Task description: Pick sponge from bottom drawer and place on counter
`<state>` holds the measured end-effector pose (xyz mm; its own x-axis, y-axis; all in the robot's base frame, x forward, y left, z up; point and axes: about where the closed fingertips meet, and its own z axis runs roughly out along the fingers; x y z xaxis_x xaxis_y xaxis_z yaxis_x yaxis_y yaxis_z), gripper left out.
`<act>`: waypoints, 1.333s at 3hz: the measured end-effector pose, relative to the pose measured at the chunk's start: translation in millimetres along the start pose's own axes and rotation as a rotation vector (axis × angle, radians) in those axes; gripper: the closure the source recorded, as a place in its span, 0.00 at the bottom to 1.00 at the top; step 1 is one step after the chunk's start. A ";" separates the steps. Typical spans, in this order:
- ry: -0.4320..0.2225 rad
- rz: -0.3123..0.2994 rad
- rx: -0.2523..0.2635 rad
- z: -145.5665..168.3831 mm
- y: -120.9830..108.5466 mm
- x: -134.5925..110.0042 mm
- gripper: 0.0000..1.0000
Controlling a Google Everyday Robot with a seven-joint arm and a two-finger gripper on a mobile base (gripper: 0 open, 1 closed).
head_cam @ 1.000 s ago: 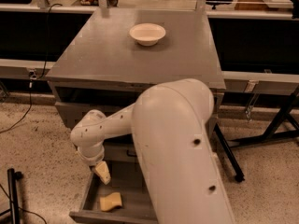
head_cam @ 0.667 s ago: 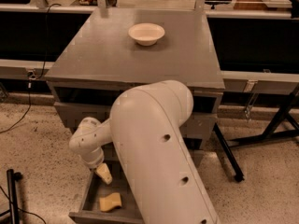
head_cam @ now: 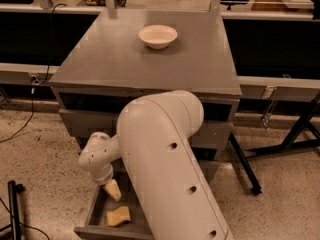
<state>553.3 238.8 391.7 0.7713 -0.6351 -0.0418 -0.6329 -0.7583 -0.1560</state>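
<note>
The pincer [head_cam: 113,190] hangs inside the open bottom drawer [head_cam: 93,215], toward its left side, pointing down. I cannot tell whether it is wide or narrow. The sponge [head_cam: 118,216] lies flat on the drawer floor, just beside the pincer on its near side and apart from it. Its long axis runs roughly left to right. I judge that the coming move needs a short nearward shift, then a descent to grip across the short axis. The desk [head_cam: 150,69] carries a white bowl [head_cam: 157,36] toward its far edge.
</note>
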 end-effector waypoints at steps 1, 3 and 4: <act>-0.058 -0.065 0.050 31.2 11.2 -13.3 0.00; -0.084 -0.100 0.056 58.7 24.7 -28.4 0.00; -0.111 -0.072 0.062 70.1 29.8 -25.0 0.00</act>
<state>519.9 242.4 319.0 0.8197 -0.5564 -0.1362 -0.5726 -0.7888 -0.2233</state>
